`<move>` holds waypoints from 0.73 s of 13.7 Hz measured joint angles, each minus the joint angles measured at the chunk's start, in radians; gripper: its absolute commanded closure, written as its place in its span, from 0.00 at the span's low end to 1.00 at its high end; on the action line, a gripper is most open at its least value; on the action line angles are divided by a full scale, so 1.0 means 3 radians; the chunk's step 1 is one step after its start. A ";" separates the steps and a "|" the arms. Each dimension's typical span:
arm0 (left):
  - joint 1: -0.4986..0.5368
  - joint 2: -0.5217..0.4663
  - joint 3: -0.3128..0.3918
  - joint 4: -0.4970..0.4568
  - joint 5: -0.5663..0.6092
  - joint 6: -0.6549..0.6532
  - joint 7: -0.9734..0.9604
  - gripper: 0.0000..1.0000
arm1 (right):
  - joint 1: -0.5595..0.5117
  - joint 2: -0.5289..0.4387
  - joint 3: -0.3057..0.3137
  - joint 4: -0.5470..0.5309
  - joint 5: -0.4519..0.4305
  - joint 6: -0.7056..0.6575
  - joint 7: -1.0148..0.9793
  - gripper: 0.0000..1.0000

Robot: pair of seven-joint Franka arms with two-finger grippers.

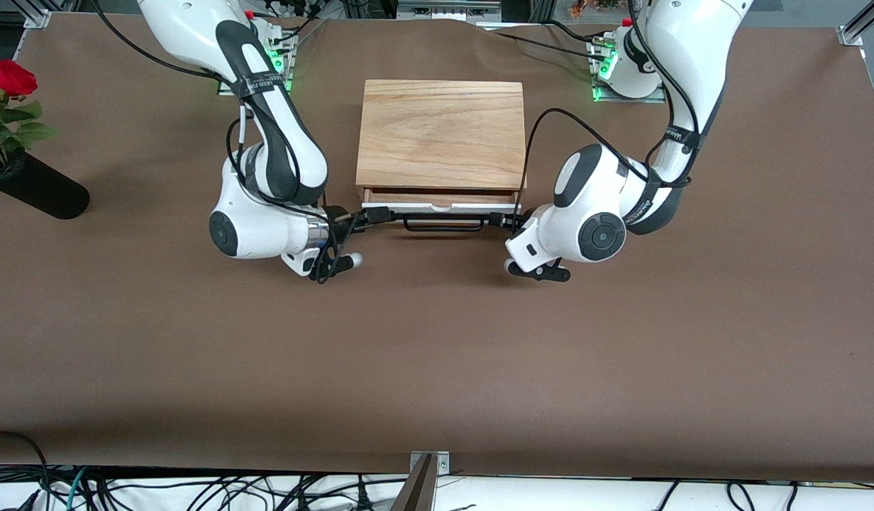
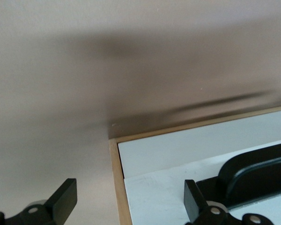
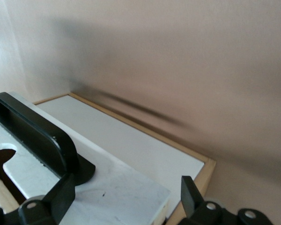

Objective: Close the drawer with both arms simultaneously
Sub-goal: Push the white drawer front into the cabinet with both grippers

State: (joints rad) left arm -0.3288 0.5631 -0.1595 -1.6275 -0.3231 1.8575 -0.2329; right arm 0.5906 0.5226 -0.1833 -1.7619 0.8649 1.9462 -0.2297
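Drawer (image 1: 440,206) drawn out slightly from oak-coloured box (image 1: 440,131), white front facing the front camera, mid-way along brown table (image 1: 437,369). Flanked by right arm (image 1: 267,142) and left arm (image 1: 621,191), both bent low at drawer-front level. Black vase with red roses (image 1: 36,188) lying at the right arm's end. Right gripper (image 1: 362,216) at one corner of the front, fingers spread wide, gripping nothing. Left gripper (image 1: 508,221) at the other corner, likewise spread and empty. Black wire handle (image 1: 444,226) between the two.
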 measured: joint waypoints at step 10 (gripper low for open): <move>-0.0008 0.0000 -0.0002 -0.0035 0.0000 -0.0365 0.0000 0.00 | -0.0002 -0.0336 -0.0006 -0.0517 0.0062 0.0004 0.0001 0.00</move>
State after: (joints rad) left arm -0.3312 0.5631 -0.1600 -1.6381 -0.3231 1.7481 -0.2328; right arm 0.5902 0.4219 -0.1851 -1.9170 0.8835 1.9475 -0.2295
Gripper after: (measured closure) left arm 0.000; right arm 0.000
